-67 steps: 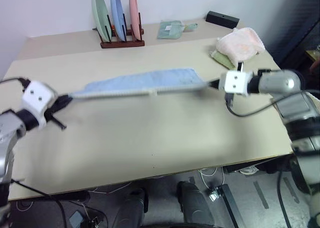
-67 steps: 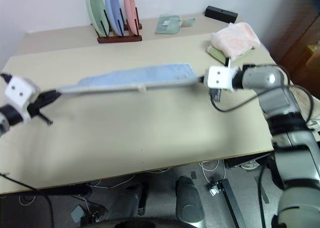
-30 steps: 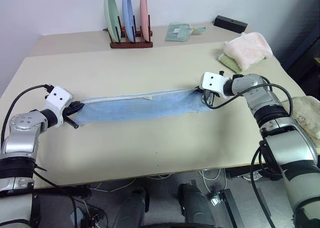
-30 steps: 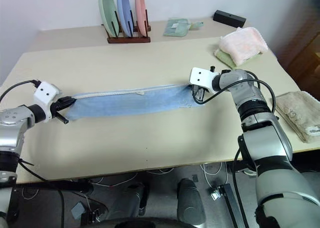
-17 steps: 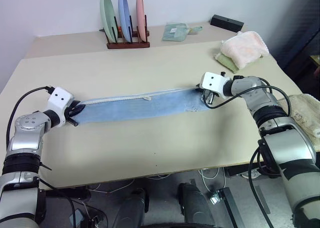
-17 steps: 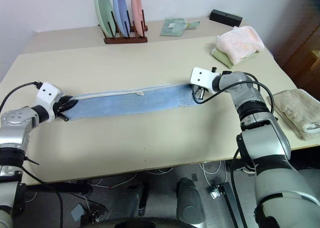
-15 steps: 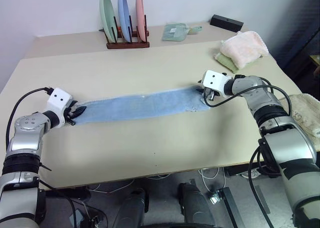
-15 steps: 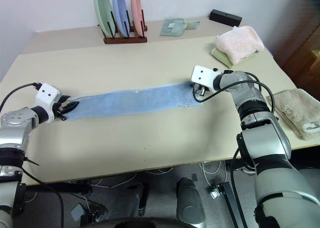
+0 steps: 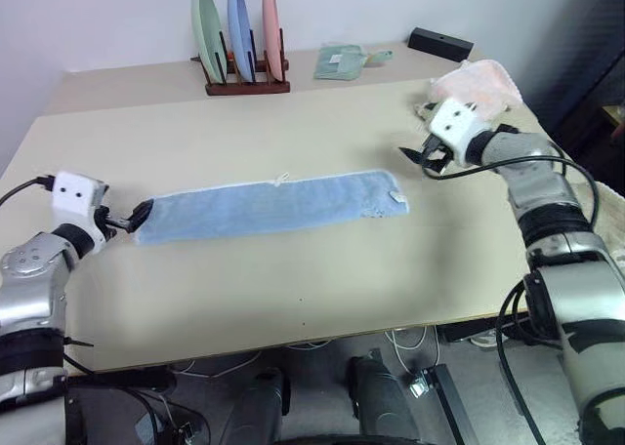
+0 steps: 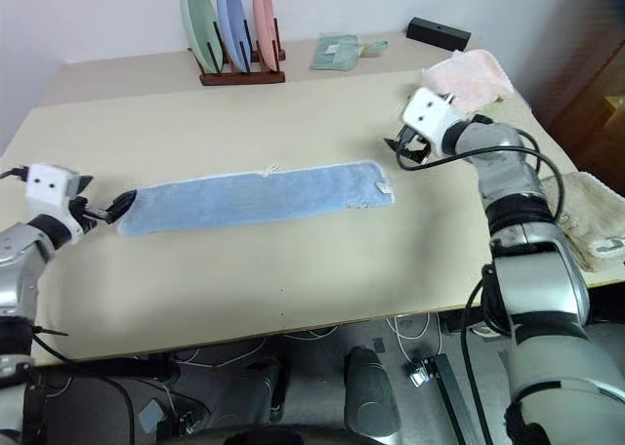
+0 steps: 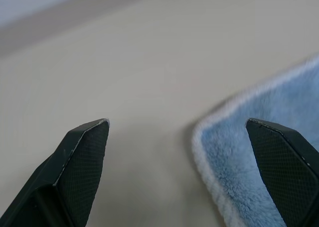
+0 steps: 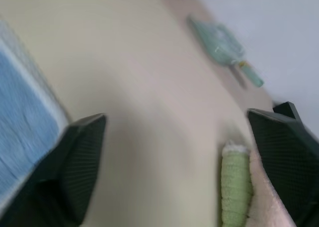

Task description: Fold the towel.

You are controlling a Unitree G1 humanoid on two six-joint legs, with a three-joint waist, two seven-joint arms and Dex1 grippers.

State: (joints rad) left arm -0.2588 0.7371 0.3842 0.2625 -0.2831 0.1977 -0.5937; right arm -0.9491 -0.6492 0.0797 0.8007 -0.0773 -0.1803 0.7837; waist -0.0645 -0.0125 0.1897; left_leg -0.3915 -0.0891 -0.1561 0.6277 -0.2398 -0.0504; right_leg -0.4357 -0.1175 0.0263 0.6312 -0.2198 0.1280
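The light blue terry cloth towel, folded into a long narrow strip with whitish stitched edging, lies flat across the middle of the beige table, running from centre left to just right of centre in my head views. A small white loop tag sticks up from its far edge and a second white tag sits at its right end; any writing on either is too small to read.

My left fingers stand wide open at the towel's left end, holding nothing; in the left wrist view the towel's rounded end lies between the two black fingertips, close to one of them. My right fingers are also spread wide and empty, above and to the right of the towel's right end, clear of the cloth. A second ago both pairs were clamped on the towel's ends, and it was stretched between them; since then I have let go and the right hand has moved away toward the upper right.

At the top of the frame a dark wooden rack holds three upright plates, green, blue and pink. To its right lies a small green tool with a handle and a black box. A pale pink fluffy towel is partly hidden behind my right wrist; the green cloth beneath it shows blurred in the right wrist view.
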